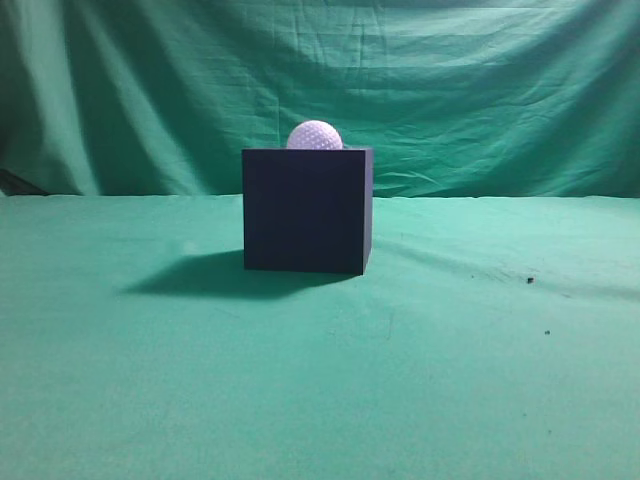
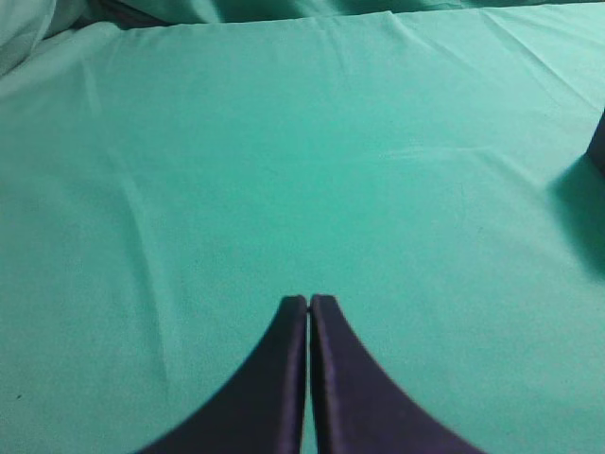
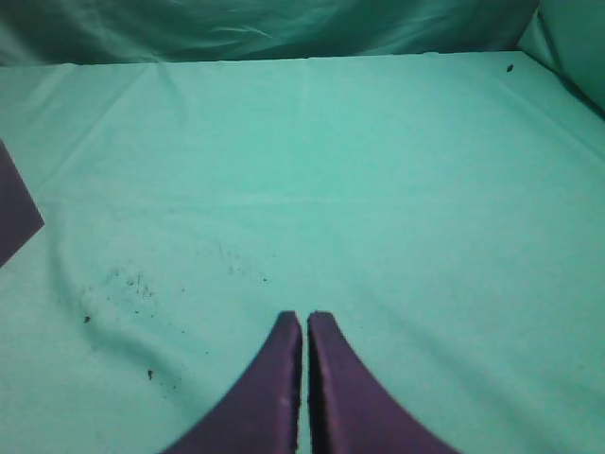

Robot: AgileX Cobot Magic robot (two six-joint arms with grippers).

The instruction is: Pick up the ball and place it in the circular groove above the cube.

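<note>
1 ball, 1 cube, 2 grippers, 1 green cloth.
One white dimpled ball [image 1: 314, 135]; one dark cube [image 1: 306, 210]; one left gripper [image 2: 309, 301] and one right gripper [image 3: 304, 318], two fingers each; one cloth [image 1: 420, 380]; several dark specks [image 3: 118, 284], count unclear.

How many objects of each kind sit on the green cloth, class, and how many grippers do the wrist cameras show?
Ball: 1, white and dimpled, resting on top of the cube.
Cube: 1, dark navy.
Grippers: 2, the left gripper and the right gripper, both shut and holding nothing.
Total: 4.
</note>
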